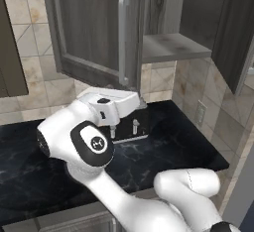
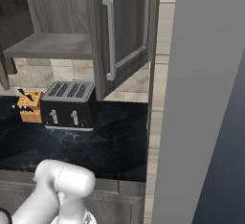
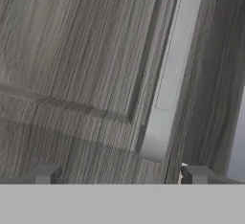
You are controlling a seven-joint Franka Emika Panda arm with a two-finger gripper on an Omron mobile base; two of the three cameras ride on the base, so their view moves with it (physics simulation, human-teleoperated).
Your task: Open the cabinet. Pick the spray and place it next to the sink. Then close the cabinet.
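Cabinet (image 1: pixel 94 28) doors swung out over counter (image 2: pixel 115 146); shelf (image 2: pixel 52 46) apparently bare; toaster (image 2: pixel 69 106), knife block (image 2: pixel 29 106) crowd backsplash.

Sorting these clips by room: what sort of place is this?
A kitchen, most likely: a black toaster and a knife block stand on a black marbled counter, under an open wall cabinet.

black counter (image 2: pixel 110 146), toaster (image 2: pixel 69 104), poss. knife block (image 2: pixel 29 106)
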